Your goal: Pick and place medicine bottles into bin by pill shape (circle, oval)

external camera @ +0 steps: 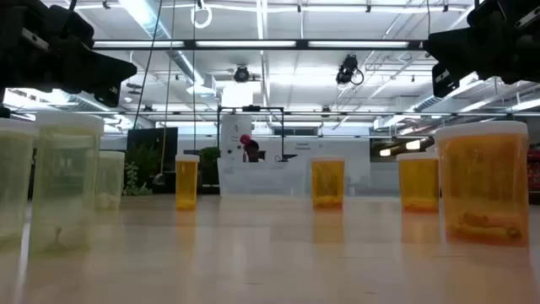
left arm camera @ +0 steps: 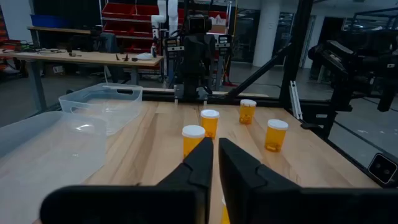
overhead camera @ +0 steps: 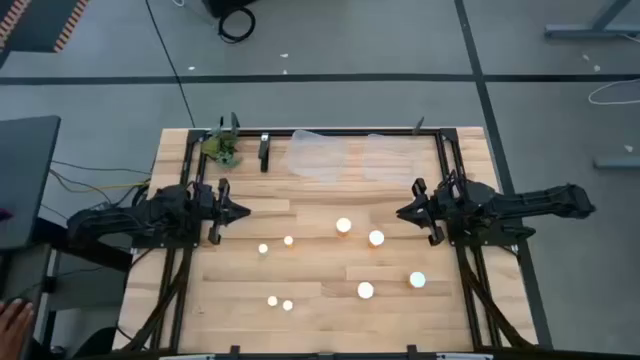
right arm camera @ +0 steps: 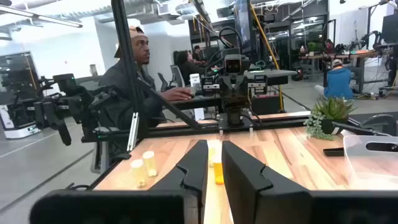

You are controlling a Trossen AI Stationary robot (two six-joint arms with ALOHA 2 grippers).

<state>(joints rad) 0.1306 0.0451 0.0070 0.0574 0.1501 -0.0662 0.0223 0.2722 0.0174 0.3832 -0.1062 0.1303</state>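
Five amber and three clear bottles with white caps stand upright on the wooden table [overhead camera: 230,320]. The wide ones are at mid-table and right: [overhead camera: 343,225], [overhead camera: 376,238], [overhead camera: 417,280], [overhead camera: 365,290]. The tiny ones are left of them: [overhead camera: 263,249], [overhead camera: 288,240], [overhead camera: 272,300], [overhead camera: 287,305]. My left gripper [overhead camera: 243,212] hovers shut over the table's left side, pointing right, clear of every bottle. My right gripper [overhead camera: 400,213] hovers slightly open over the right side, pointing left, just right of bottle [overhead camera: 343,225]. The left wrist view shows several bottles ahead, the nearest one [left arm camera: 193,140]. The right wrist view shows four tiny bottles [right arm camera: 143,168].
Two clear plastic bins [overhead camera: 320,155] [overhead camera: 400,158] lie side by side at the far edge; they also show in the left wrist view [left arm camera: 99,102]. A small green plant [overhead camera: 222,148] and a dark object [overhead camera: 264,152] stand at the far left. A person sits beyond the table [right arm camera: 127,74]. A hand shows at the near left [overhead camera: 12,322].
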